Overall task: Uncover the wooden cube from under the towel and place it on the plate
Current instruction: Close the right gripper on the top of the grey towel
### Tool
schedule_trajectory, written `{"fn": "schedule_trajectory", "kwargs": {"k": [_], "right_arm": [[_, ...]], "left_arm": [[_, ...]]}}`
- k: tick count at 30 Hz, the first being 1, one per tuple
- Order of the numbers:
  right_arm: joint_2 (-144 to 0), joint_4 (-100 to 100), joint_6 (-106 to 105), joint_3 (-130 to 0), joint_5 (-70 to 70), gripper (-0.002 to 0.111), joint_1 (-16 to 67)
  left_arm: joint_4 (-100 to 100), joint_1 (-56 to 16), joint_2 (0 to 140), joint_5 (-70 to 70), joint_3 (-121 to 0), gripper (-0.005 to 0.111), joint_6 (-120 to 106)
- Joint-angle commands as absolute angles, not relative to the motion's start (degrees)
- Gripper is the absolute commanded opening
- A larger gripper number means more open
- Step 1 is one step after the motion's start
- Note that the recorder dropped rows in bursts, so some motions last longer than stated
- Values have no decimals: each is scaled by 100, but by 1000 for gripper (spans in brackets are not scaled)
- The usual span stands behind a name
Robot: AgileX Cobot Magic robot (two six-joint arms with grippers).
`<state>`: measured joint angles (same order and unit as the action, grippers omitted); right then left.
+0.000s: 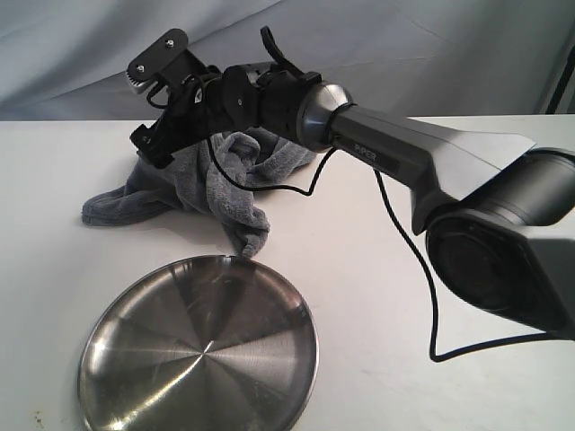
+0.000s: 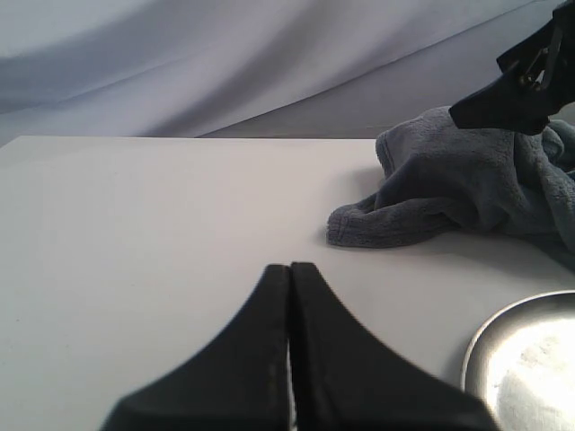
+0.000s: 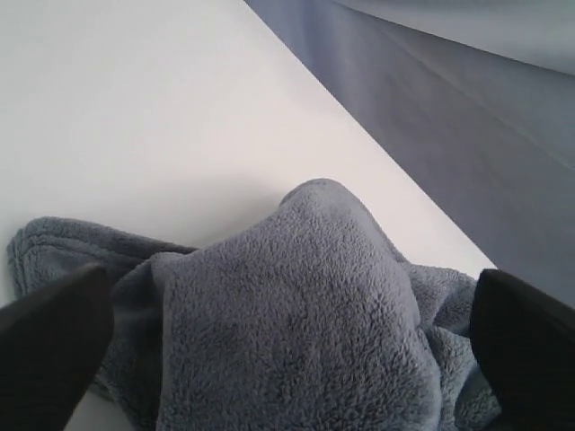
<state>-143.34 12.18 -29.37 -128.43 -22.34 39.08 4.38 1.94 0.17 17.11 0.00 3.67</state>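
1. The wooden cube shows in no view; the towel (image 1: 207, 184) lies heaped in thick, fluffy grey-blue folds near the desk's (image 1: 377, 269) edge by the grey backdrop, one tail trailing toward the plate (image 1: 198, 350)
2. The plate is round, shallow brushed steel with a raised rim, holds nothing, and sits at the opposite edge, just beside that tail
3. The right gripper (image 1: 142, 112) has its jaws spread wide over the heap; the right wrist view alone shows a black finger (image 3: 45, 350) on each side of a rounded hump of towel (image 3: 296, 314)
4. Only the left wrist view shows the left gripper (image 2: 289, 269): jaws pressed together, empty, over bare white desk, apart from towel (image 2: 467, 189) and plate (image 2: 530, 359)
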Motion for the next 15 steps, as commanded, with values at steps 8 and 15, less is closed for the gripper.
{"fn": "schedule_trajectory", "kwargs": {"k": [8,15], "right_arm": [[-14357,1201,-2390,-12869,-2549,105,3886],[-14357,1201,-2339,-12869,-3184,105,3874]], "left_arm": [[405,166,0,1631,0,1,391],[405,166,0,1631,0,1,391]]}}
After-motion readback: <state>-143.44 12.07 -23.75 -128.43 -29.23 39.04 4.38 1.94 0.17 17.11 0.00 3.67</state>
